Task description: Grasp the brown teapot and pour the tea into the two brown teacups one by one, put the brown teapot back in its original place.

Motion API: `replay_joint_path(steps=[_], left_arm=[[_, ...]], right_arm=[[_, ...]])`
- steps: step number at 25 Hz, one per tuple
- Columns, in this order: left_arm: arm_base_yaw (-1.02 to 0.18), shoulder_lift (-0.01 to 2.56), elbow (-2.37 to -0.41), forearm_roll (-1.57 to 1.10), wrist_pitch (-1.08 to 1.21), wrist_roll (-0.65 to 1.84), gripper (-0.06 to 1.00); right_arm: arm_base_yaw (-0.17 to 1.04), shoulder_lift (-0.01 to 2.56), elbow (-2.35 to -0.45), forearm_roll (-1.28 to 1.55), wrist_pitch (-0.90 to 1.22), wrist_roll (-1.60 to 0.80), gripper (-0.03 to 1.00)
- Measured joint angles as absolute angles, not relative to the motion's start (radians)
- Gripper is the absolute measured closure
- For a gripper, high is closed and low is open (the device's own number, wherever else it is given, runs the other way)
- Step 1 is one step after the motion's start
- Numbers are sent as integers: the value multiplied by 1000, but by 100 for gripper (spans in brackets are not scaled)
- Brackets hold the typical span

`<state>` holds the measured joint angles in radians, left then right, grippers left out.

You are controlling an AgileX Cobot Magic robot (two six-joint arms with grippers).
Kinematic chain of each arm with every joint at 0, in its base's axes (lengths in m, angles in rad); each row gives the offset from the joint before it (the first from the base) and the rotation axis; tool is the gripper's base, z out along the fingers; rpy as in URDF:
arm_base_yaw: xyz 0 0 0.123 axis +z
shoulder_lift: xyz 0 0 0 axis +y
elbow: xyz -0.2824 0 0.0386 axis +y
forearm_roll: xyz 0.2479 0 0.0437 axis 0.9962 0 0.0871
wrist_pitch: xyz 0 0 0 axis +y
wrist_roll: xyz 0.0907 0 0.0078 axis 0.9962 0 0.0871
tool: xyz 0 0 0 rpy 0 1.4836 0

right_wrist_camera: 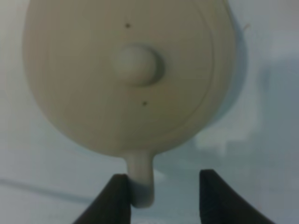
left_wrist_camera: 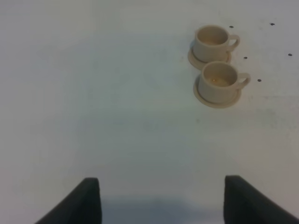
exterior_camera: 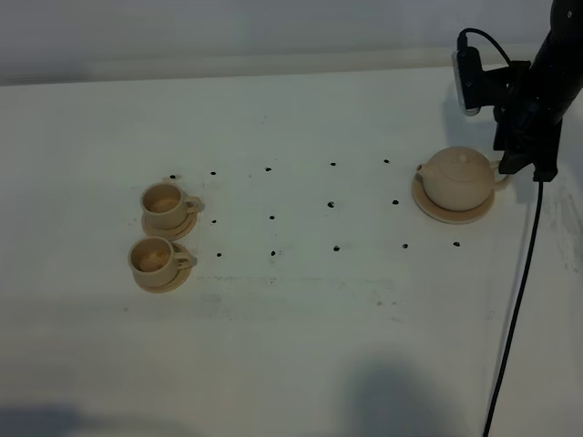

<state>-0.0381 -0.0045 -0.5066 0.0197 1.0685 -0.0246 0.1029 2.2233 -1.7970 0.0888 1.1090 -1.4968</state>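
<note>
A white table fills the high view, marked with a loose grid of small dark dots. A pale wall runs along its 12 o'clock edge. A black cable hangs from the right arm and crosses the table toward 5 o'clock.

At 9 o'clock stand the far cup and the near cup, close together. Each sits on one of the saucers, with handles toward 3 o'clock. Nothing lies between them and the teapot. The teapot sits upright at about 2 o'clock on its disc, spout toward 9 o'clock.

The right gripper is at the teapot's 3 o'clock side with its jaws parted around the handle. One finger touches the handle and the other stands clear, so there is no clamp.

The left gripper is spread wide over bare table, holding nothing.
</note>
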Motion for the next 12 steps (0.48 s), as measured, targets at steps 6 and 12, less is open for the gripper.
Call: replay_joint_path(steps=[6,12], left_arm=[[-38,-4,-507,20,1069,-25,41],[-38,-4,-507,20,1069,-25,41]], right_arm=[[108,2244,-1797,73,1104,-1503,63],[116,2246,-1797,69,1103,-1504,65]])
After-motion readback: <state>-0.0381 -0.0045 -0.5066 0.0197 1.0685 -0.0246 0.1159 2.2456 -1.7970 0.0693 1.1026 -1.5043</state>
